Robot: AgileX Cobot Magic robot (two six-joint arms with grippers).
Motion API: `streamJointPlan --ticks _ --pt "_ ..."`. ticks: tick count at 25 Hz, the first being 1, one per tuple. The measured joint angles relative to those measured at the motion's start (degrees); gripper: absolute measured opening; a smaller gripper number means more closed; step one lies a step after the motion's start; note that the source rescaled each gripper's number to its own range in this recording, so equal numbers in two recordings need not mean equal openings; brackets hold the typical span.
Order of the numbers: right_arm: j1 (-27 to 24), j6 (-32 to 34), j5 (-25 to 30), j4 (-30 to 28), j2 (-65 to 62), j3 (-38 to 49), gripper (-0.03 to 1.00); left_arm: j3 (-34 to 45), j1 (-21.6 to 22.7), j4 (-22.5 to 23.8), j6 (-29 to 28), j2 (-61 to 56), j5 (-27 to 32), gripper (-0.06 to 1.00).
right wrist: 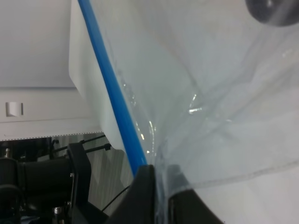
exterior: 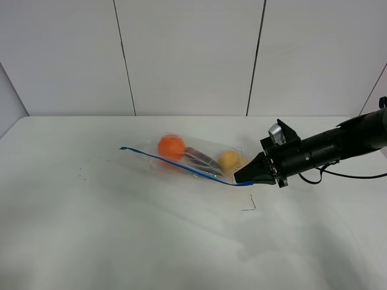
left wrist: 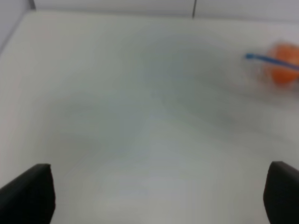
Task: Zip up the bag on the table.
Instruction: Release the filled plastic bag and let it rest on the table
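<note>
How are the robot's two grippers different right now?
The left gripper is wide open with nothing between its fingers; the right gripper is shut on the bag, at its blue zipper strip. The left hangs over bare table, away from the bag; the right touches it. Both are black.

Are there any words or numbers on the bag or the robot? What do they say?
None: no text can be read in any view.
The bag and its blue strip are plain.
The right gripper shows no label.
The thin dark mark on the table is no letter.
</note>
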Motion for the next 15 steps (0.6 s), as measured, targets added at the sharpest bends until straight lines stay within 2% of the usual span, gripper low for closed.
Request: streamJointPlan --ticks 6,15 --pt "0.00 -0.06 0.00 0.05 0.00 0.00 0.00 0.89 0.00 -0.33 1.32 0.00 3.08 1.00" --pt "0.00 -0.30 0.00 0.28 0.00 0.00 0.00 1.58 0.00 -1.31 2.12 0.00 3.43 1.00"
